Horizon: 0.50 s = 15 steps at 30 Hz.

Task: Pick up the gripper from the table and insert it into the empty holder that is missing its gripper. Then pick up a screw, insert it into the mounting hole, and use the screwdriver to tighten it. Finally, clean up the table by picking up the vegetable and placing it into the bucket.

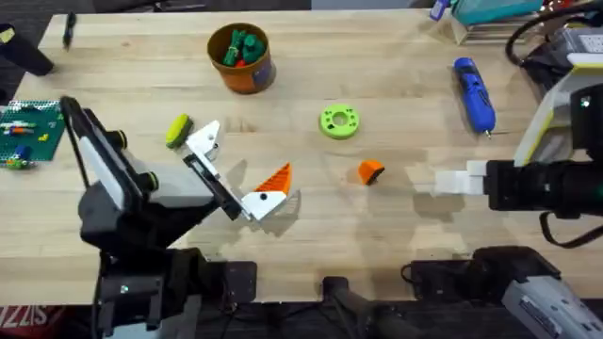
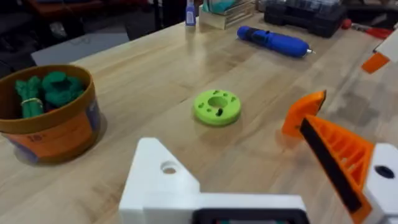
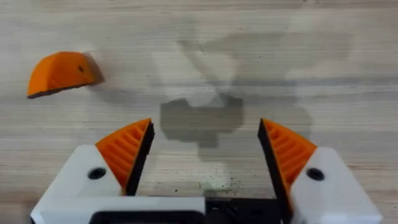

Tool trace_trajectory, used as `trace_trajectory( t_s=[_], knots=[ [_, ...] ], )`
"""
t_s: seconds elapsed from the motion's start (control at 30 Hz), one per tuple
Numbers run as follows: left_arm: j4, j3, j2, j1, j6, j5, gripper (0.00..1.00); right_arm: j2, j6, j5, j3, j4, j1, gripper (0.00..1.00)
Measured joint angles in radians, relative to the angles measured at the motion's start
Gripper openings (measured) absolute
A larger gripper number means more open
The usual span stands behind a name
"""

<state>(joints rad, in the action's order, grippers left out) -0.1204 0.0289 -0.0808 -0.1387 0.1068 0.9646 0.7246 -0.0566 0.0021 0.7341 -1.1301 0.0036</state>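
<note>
The loose orange gripper lies on the table, a short way in front of my right gripper. That gripper is open, with orange ribbed pads on both fingers and bare wood between them. My left gripper is open too. One of its fingers is the bare white holder; the other carries an orange pad. The yellow-green vegetable lies just beside the holder. The blue screwdriver rests at the far right. The orange bucket stands at the back.
A flat green ring with a small dark piece in it lies mid-table. A green studded plate sits at the left edge, a black marker at the back left. Boxes and cables crowd the back right corner.
</note>
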Motion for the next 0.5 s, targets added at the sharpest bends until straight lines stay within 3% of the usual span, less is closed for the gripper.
trace_trajectory(
  t_s=[0.2, 0.5],
  knots=[
    [0.019, -0.012, 0.076, 0.01, -0.117, -0.023, 0.985, 0.0, 0.0, 0.0, 0.0, 0.0, 0.0, 0.993],
    [0.019, -0.011, 0.076, 0.084, -0.167, -0.019, 0.985, 0.0, 0.0, 0.0, 0.0, 0.0, 0.0, 0.994]
  ],
)
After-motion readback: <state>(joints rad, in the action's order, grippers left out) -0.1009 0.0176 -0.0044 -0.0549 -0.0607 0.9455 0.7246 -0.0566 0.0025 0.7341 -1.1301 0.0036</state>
